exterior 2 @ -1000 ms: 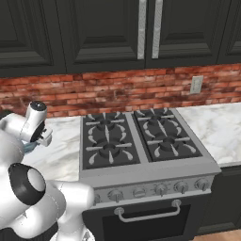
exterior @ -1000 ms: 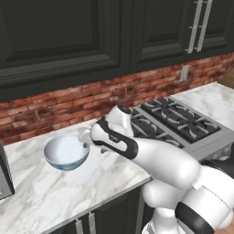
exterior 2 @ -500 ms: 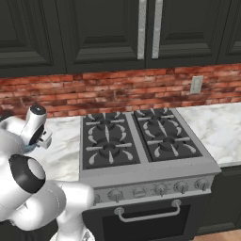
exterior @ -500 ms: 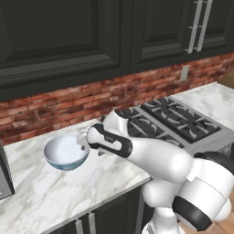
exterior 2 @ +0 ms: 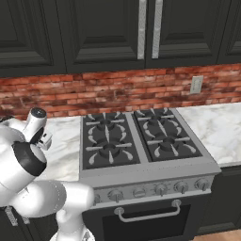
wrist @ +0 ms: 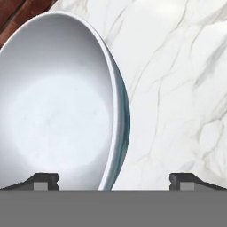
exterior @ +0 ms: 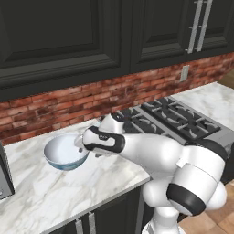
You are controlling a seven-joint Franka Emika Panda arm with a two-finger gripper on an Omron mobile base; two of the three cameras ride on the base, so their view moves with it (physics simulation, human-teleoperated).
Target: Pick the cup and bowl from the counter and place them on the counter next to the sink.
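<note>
The bowl, white inside and light blue-grey outside, stands on the white marble counter left of the stove. My gripper is at the bowl's right rim, low over the counter. In the hand view the bowl takes up the left half and its rim runs down between my two fingertips. There the gripper is open, one fingertip inside the bowl and the other over bare counter. The cup and the sink are out of view.
A black gas stove stands right of the bowl, with more counter beyond it. A red brick wall and dark upper cabinets back the counter. A grey appliance sits at the far left edge.
My hand has edged slightly left and down at the bowl's right rim. The bowl has not moved, and the jaws have stayed open.
</note>
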